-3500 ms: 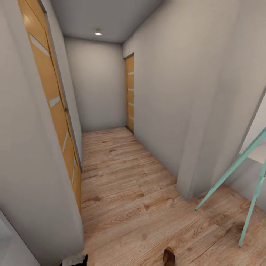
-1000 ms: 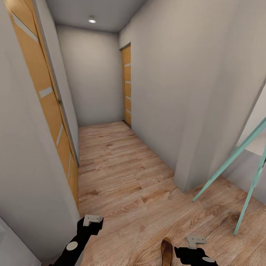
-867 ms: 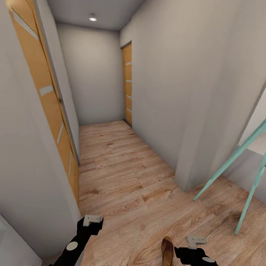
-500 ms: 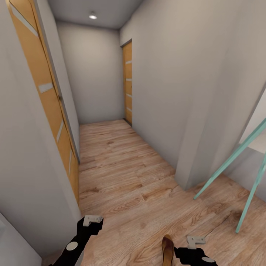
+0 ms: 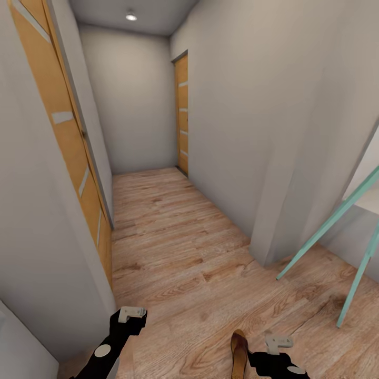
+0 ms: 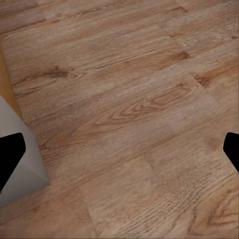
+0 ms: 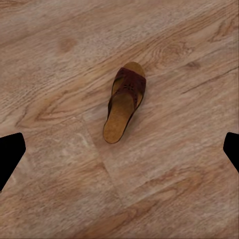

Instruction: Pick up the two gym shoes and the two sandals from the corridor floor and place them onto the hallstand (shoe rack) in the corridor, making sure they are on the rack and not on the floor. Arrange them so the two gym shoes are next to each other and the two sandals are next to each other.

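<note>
Corridor seen from the head camera. At far left, an orange door [image 5: 63,137] is set in the grey wall [image 5: 31,252]. The left claw [image 5: 131,313] hangs low over the wood-plank floor [image 5: 173,252]; in the left wrist view its two dark fingertips [image 6: 10,157] sit at opposite edges, so the claw is spread wide and holds nothing, with bare planks and a grey wall corner [image 6: 20,169] ahead of it. One brown strap sandal [image 5: 239,353] lies flat on the floor, just beside the right claw [image 5: 278,343] on its inner side. In the right wrist view the sandal [image 7: 124,102] lies ahead of and between the wide-spread, empty fingertips [image 7: 10,152], untouched. Beyond the right claw, teal slanted bars [image 5: 337,221] stand near the wall corner.
</note>
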